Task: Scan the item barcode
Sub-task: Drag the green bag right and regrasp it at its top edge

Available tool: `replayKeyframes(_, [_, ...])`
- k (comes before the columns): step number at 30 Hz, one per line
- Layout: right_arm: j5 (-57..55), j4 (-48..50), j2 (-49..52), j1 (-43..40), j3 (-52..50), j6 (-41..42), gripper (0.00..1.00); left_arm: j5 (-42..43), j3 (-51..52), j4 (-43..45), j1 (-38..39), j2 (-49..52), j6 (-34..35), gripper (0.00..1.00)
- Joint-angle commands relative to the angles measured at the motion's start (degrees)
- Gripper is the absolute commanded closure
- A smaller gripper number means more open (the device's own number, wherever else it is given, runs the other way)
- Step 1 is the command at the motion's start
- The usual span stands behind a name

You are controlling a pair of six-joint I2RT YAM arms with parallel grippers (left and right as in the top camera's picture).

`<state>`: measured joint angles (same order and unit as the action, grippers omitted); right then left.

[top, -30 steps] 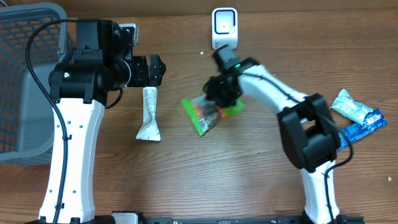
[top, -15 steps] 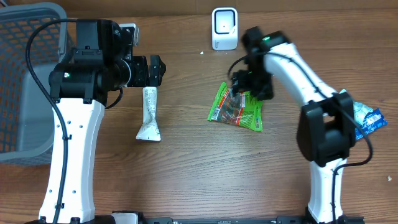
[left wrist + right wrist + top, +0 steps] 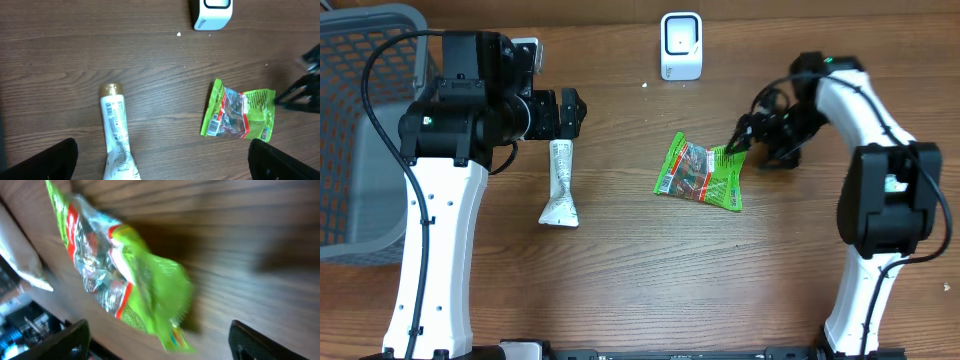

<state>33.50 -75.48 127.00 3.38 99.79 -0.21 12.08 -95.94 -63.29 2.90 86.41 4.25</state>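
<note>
Two things have changed in the overhead view within the last second. The green snack packet [image 3: 700,172], which the right gripper [image 3: 738,142] held just below the scanner [image 3: 681,45], now lies flat on the table [image 3: 640,290] near frame centre. That gripper has swung out to the packet's upper right corner, its fingers spread with nothing between them. The left gripper [image 3: 574,112] hangs at upper left above the white tube [image 3: 560,185], wide open and empty. From the left wrist we see the packet right of centre, with what looks like a barcode label at its lower left corner. It is well apart from the tube, and the left fingers [image 3: 50,160] sit at the bottom corners gripping nothing. From the right wrist, though blurred, the packet lies ahead of the right fingers [image 3: 60,340], which stand far apart and clear of it. We judge this packet's pass at the scanner to be over, though we cannot tell whether the scan registered.
</note>
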Motion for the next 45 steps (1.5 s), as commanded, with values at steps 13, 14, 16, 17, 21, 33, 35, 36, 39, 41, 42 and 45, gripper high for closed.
replayKeyframes(13, [-4.0, 23.8, -1.9, 12.7, -14.9, 5.2, 0.3, 0.9, -0.9, 0.1, 0.1, 0.2, -1.1, 0.0])
replayKeyframes(14, [-4.5, 23.8, -1.9, 12.8, -14.9, 5.2, 0.41, 0.9, -0.9, 0.1, 0.1, 0.2, -1.1, 0.0])
replayKeyframes(16, [-6.8, 23.6, -1.8, 12.9, -15.0, 5.2, 0.71, 0.9, -0.9, 0.1, 0.1, 0.2, -1.1, 0.0])
replayKeyframes(17, [-7.5, 23.6, -1.8, 12.9, -15.1, 5.2, 0.78, 0.9, -0.9, 0.1, 0.1, 0.2, -1.1, 0.0])
replayKeyframes(21, [-8.2, 23.5, -1.8, 12.9, -15.4, 5.1, 0.96, 0.9, -0.9, 0.1, 0.1, 0.2, -1.1, 0.0])
replayKeyframes(33, [11.9, 15.5, -2.9, 6.2, -8.1, 0.4, 0.96, 0.9, -0.9, 0.1, 0.1, 0.2, -1.1, 0.0])
replayKeyframes(35, [16.0, 13.0, -3.8, 4.2, -6.0, -1.2, 0.96, 0.9, -0.9, 0.1, 0.1, 0.2, -1.1, 0.0])
replayKeyframes(36, [17.4, 12.1, -4.3, 3.7, -5.4, -1.7, 0.96, 0.9, -0.9, 0.1, 0.1, 0.2, -1.1, 0.0])
replayKeyframes(39, [21.6, 9.7, -6.5, 1.1, -4.0, -1.8, 0.96, 0.9, -0.9, 0.1, 0.1, 0.2, -1.1, 0.0])
replayKeyframes(41, [24.7, 9.1, -7.8, 0.0, -3.8, -2.4, 0.96, 0.9, -0.9, 0.1, 0.1, 0.2, -1.1, 0.0])
replayKeyframes(42, [27.5, 8.6, -8.6, -0.6, -3.7, -3.6, 0.96, 0.9, -0.9, 0.1, 0.1, 0.2, -1.1, 0.0])
replayKeyframes(45, [33.3, 8.0, -10.7, -2.3, -3.7, -4.4, 0.96, 0.9, -0.9, 0.1, 0.2, 0.2, -1.1, 0.0])
